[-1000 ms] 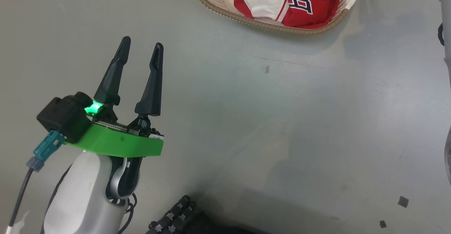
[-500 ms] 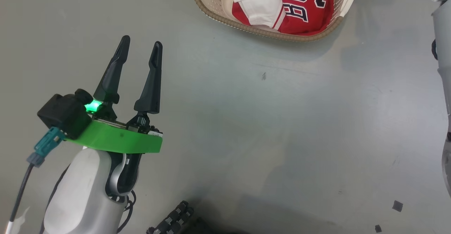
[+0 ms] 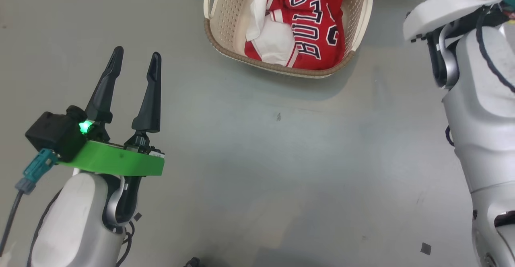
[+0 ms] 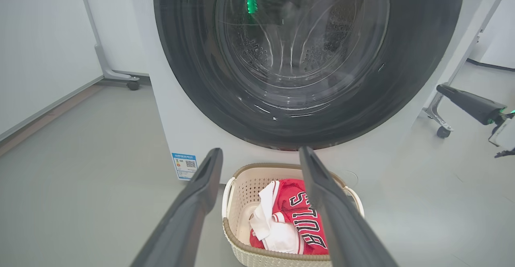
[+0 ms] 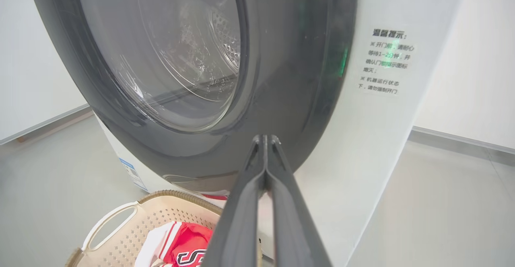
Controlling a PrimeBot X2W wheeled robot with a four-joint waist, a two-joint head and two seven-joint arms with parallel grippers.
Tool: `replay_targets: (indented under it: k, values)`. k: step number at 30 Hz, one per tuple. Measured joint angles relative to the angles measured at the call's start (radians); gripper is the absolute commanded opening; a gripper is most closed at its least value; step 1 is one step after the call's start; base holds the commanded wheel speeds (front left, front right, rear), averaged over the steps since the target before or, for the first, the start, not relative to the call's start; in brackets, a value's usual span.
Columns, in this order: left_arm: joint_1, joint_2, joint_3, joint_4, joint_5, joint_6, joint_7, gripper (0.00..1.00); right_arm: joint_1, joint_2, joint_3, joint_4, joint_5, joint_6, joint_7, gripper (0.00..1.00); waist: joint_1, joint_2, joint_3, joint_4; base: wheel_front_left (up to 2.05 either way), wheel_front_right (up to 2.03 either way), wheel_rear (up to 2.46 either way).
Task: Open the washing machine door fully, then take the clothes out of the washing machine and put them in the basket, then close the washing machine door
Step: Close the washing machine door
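The clothes (image 3: 314, 25) are laid in the basket (image 3: 229, 21) at twelve o'clock in the head view, before the washing machine door (image 4: 189, 78), which looks shut. The left gripper (image 3: 136, 53) jaws are held wide, the right gripper (image 5: 264, 139) jaws pressed together, both empty. Closing is judged the step in hand; a latching push may be needed.

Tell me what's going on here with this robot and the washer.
The red and white clothes lie in the basket on the floor in front of the washing machine. The washing machine door looks closed. The left end effector hangs open and empty over the floor; the right end effector is shut, empty, pointing at the door's lower rim.
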Motion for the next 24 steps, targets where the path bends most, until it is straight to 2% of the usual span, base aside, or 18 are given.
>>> replay_targets:
  k: [6, 24]
  values:
    - [0.047, 0.023, 0.014, 0.015, 0.017, 0.000, 0.000, 1.00, 0.125, 0.022, -0.011, -0.019, 0.035, 0.004, 0.000, 0.00, 0.0000, 0.0000, -0.074, -0.048, 0.00, 0.00, 0.00]
    - [0.200, 0.055, 0.065, 0.027, 0.062, 0.000, 0.000, 1.00, 0.500, 0.062, -0.057, -0.256, 0.092, 0.014, 0.000, 0.00, 0.0000, 0.0000, -0.283, -0.212, 0.00, 0.00, 0.00]
